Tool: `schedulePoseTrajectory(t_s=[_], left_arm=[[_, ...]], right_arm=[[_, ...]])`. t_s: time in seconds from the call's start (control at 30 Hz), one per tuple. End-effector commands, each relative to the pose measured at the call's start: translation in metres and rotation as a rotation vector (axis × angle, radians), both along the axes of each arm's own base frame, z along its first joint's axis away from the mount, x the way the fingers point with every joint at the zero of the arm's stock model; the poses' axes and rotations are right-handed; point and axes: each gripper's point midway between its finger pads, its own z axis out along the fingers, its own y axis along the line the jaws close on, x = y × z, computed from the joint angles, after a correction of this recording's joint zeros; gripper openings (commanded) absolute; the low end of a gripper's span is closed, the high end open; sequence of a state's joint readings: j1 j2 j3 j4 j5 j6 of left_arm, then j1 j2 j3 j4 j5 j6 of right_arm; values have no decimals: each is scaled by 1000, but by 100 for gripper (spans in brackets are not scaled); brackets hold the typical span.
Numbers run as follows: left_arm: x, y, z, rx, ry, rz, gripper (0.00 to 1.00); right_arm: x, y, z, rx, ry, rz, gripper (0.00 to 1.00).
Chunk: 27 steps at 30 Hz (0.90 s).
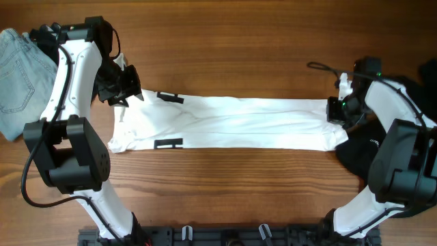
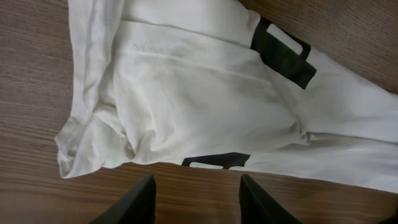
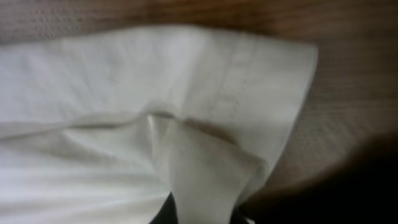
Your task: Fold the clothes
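Note:
The white T-shirt (image 1: 232, 123) with black bars lies folded into a long strip across the table. My left gripper (image 1: 125, 87) is open above its left end, fingers over the cloth (image 2: 196, 193); the shirt (image 2: 205, 93) shows bunched at its hem. My right gripper (image 1: 339, 109) is shut on the shirt's right end, a pinch of white cloth (image 3: 205, 186) rising between its fingers. The black garment (image 1: 365, 154) lies at the right under my right arm.
Blue jeans (image 1: 17, 75) lie at the table's far left edge. The arm bases stand at the front left and front right. Bare wood shows in front of and behind the shirt.

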State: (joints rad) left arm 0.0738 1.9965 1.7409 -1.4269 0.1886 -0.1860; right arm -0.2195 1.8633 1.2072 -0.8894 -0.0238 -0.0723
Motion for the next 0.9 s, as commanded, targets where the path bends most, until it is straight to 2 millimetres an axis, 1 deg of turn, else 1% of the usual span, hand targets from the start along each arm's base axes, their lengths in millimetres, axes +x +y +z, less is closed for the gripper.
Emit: schedulePoseTrajectory(t_s=[0.0, 0.03, 0.07, 0.1, 0.13, 0.2, 0.27, 0.33, 0.37, 0.4, 0.5, 0.53, 0.57, 0.6, 0.63, 0.67, 0.7, 0.73, 0.77, 0.8, 0.87], left_arm=[[0, -1, 6, -3, -19, 6, 43], [0, -1, 6, -3, -20, 6, 43], [1, -1, 6, -2, -23, 6, 43], [1, -1, 6, -2, -23, 6, 43], [1, -1, 6, -2, -23, 6, 43], [0, -1, 6, -2, -22, 6, 43], [0, -1, 6, -2, -22, 6, 43], [0, -1, 6, -2, -22, 6, 43], [0, -1, 6, -2, -22, 6, 43], [0, -1, 6, -2, -22, 6, 43], [0, -1, 6, -3, -19, 6, 43], [0, -1, 6, -3, -19, 6, 43], [-1, -1, 6, -3, -18, 6, 43], [-1, -1, 6, -3, -17, 6, 43], [-1, -1, 6, -3, -16, 6, 43], [-1, -1, 6, -3, -15, 6, 43], [-1, -1, 6, -3, -15, 6, 43], [-1, -1, 6, -3, -15, 6, 43], [-1, -1, 6, -3, -15, 6, 43], [-1, -1, 6, -3, -15, 6, 43], [-1, -1, 6, -3, -15, 6, 43]], right_arm=[[28, -13, 54, -74, -67, -42, 4], [29, -1, 63, -54, -64, -17, 4], [28, 15, 69, -25, -55, 14, 4], [28, 39, 70, 11, -45, 40, 4], [27, 55, 70, 37, -39, 49, 4], [26, 105, 70, 90, -35, 113, 4], [22, 135, 67, 97, -21, 145, 4], [17, 165, 63, 115, -3, 137, 4], [16, 199, 57, 152, -11, 172, 6], [18, 208, 55, 154, -20, 178, 9], [22, 245, 57, 232, -67, 224, 10], [24, 254, 58, 252, -86, 241, 12], [25, 259, 59, 260, -96, 250, 16], [26, 263, 60, 265, -104, 260, 28], [25, 266, 60, 270, -105, 268, 54], [23, 269, 61, 288, -99, 274, 68], [20, 276, 63, 326, -94, 316, 79], [18, 281, 64, 357, -96, 372, 82], [18, 280, 64, 348, -102, 386, 83], [22, 273, 62, 308, -112, 377, 83], [31, 253, 57, 182, -136, 331, 82]])
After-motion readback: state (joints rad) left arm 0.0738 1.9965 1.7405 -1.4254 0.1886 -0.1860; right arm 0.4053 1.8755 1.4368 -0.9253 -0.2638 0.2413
